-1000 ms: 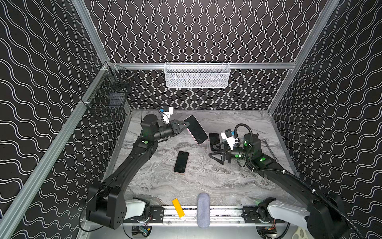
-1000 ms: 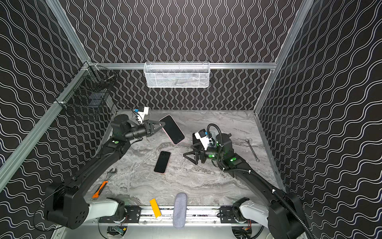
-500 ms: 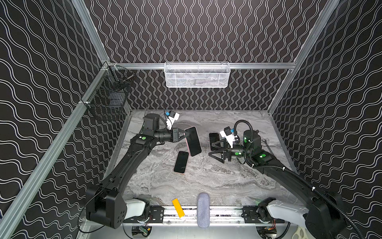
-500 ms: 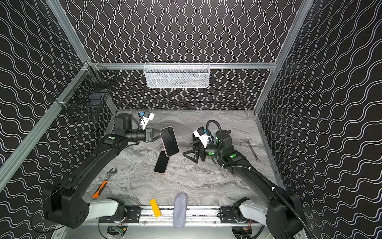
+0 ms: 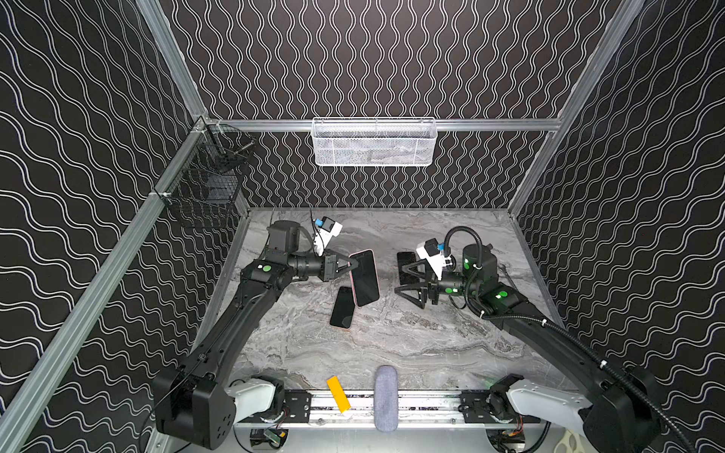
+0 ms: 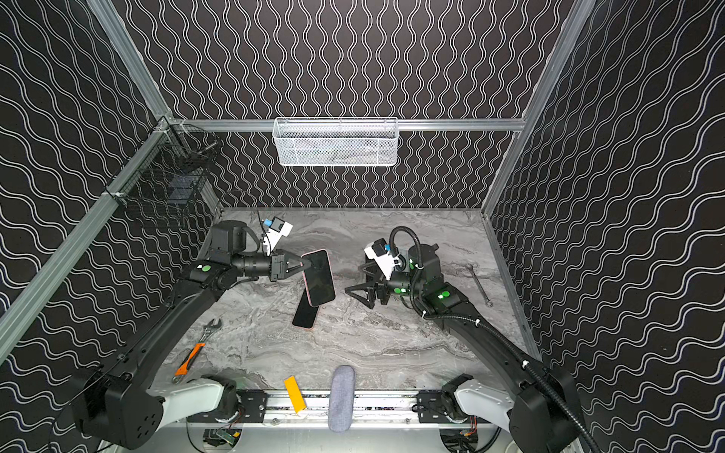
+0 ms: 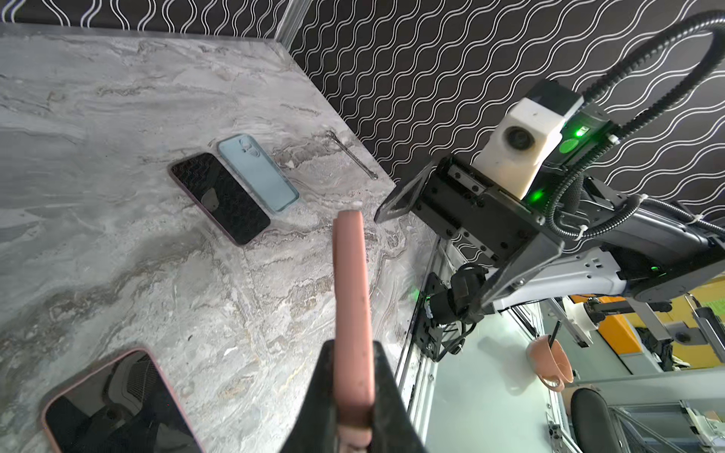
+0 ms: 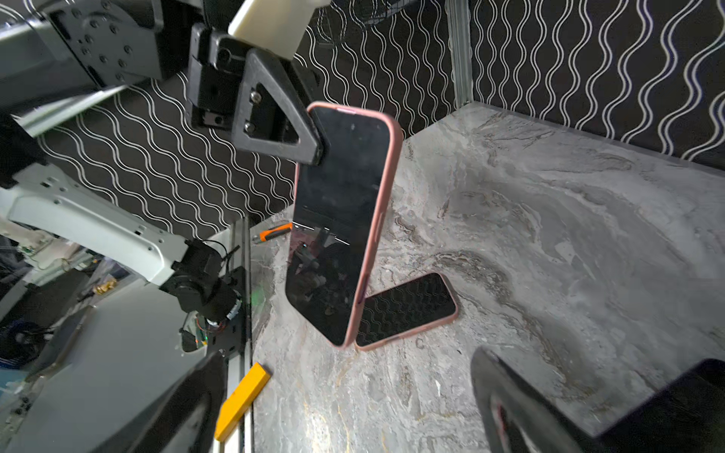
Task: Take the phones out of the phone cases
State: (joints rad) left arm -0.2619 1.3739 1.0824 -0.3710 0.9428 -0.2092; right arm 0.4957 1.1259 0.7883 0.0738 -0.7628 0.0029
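Nearest, on the front metal rail, lie a small yellow rectangular block and a grey fabric-covered oblong pad. To their left an orange-handled adjustable wrench rests on the grey marble-patterned tabletop. It shows in a top view and, as an orange tip, in the right wrist view.

Further in, a second dark-screened phone in a pink case lies flat, screen up. Above its far end the left gripper is clamped on a black-screened phone near one upper corner, holding it steeply tilted off the table. The pink soft-looking phone case is on it, its rim running all round the screen. The held phone's lower end hangs over the flat phone; whether they touch I cannot tell. Facing it, near but apart, the right gripper has its jaws spread wide and grips nothing.

The left wrist view sees the pink case edge-on between its black fingers. Beyond it, that view shows a dark-screened phone right beside a light-blue phone case, which the right arm hides in both top views. The right wrist view and both top views show the held screen.

A slim silver spanner lies by the right wall. At the back hang a white mesh basket and a black wire basket.
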